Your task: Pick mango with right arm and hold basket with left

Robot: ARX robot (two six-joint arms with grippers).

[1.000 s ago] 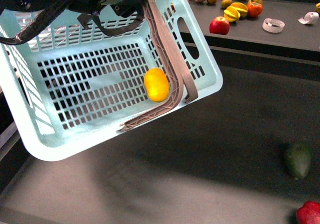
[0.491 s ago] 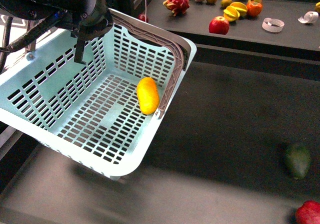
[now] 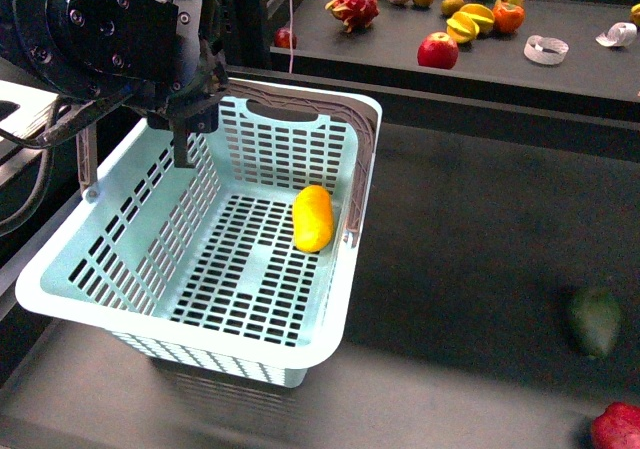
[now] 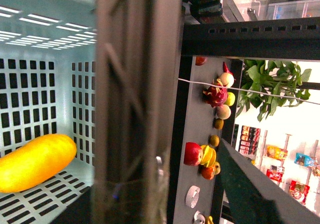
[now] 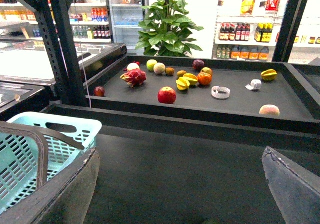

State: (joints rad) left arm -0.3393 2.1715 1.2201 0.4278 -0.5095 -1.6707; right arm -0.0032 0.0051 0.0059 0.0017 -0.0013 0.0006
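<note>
pale aqua basket (image 3: 130,269) sat left of centre, the left arm (image 3: 110,39) at its far rim, seemingly letting go of a handle (image 4: 132,99). the mango (image 3: 313,218) lay inside already. the right gripper's (image 5: 180,184) fingers stood apart, empty. mostly done, i judged.

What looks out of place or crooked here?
The basket sits level, its far left corner under the left arm. The mango lies against the lower right wall.
</note>
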